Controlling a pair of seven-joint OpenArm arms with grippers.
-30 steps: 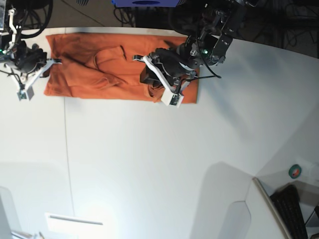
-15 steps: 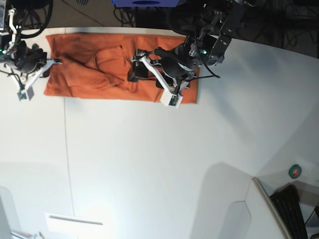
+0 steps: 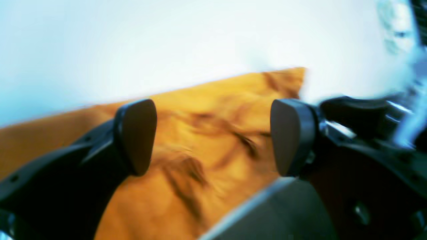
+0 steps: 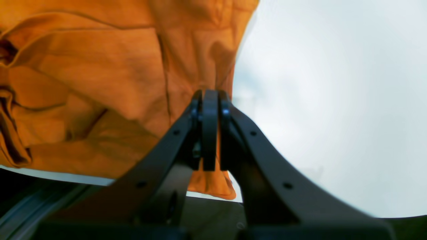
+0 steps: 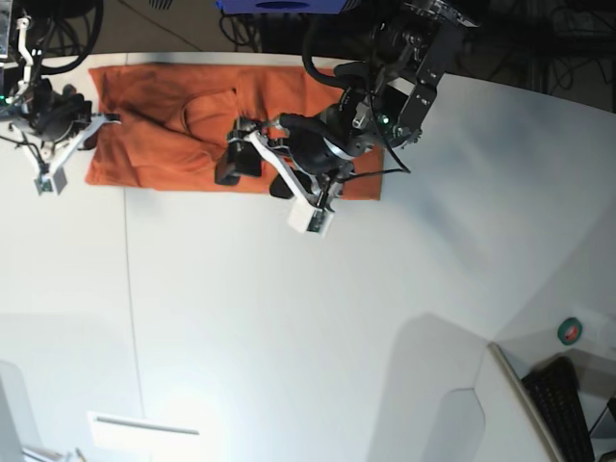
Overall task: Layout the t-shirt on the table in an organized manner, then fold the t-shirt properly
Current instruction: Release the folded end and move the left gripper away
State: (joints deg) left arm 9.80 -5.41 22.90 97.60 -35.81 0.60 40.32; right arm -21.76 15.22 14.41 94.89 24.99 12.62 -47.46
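Note:
The orange t-shirt (image 5: 173, 125) lies as a long creased band at the far edge of the white table (image 5: 289, 318). My left gripper (image 5: 255, 173) hovers open over the shirt's near edge, around its middle. In the blurred left wrist view its dark pads (image 3: 135, 136) stand wide apart with wrinkled cloth (image 3: 213, 140) below and nothing between them. At the shirt's left end, my right gripper (image 5: 98, 119) is shut. In the right wrist view its fingers (image 4: 210, 130) are pressed together above the edge of the cloth (image 4: 100, 83).
A thin seam line (image 5: 130, 289) runs across the table. A white card (image 5: 144, 425) lies near the front left. A green tape roll (image 5: 571, 332) and a black keyboard (image 5: 563, 409) sit at the lower right. Cables and a blue object (image 5: 279, 5) lie beyond the far edge.
My left gripper opened and moved left and toward the near edge of the shirt. The right arm has not moved.

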